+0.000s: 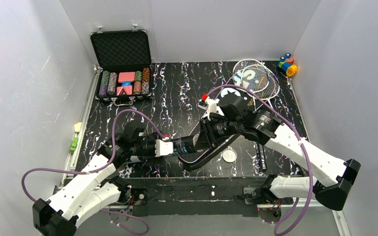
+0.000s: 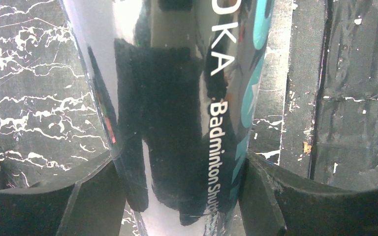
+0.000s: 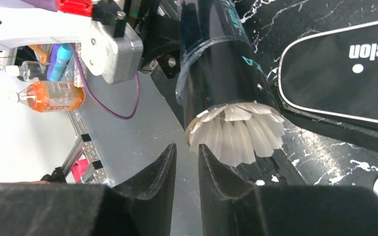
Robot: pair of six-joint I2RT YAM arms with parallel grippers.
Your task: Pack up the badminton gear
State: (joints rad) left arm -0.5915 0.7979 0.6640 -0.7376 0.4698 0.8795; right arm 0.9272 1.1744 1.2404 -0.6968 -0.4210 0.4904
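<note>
Black marble table (image 1: 177, 88): left claw (image 2: 174, 172) grips tube (image 2: 167, 98), shuttlecock (image 3: 236, 132) sticking out, right claw (image 3: 187, 157) slightly parted just beside it.

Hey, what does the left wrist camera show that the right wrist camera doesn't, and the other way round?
Only the left wrist view: the tube's white "Badminton" lettering, readable. Only the right wrist view: the tube's open end with a white feather shuttlecock sticking out, the black bag beside it, and the right gripper, its jaws slightly apart, holding nothing. Both: the dark tube itself and the left gripper clamped on it.
</note>
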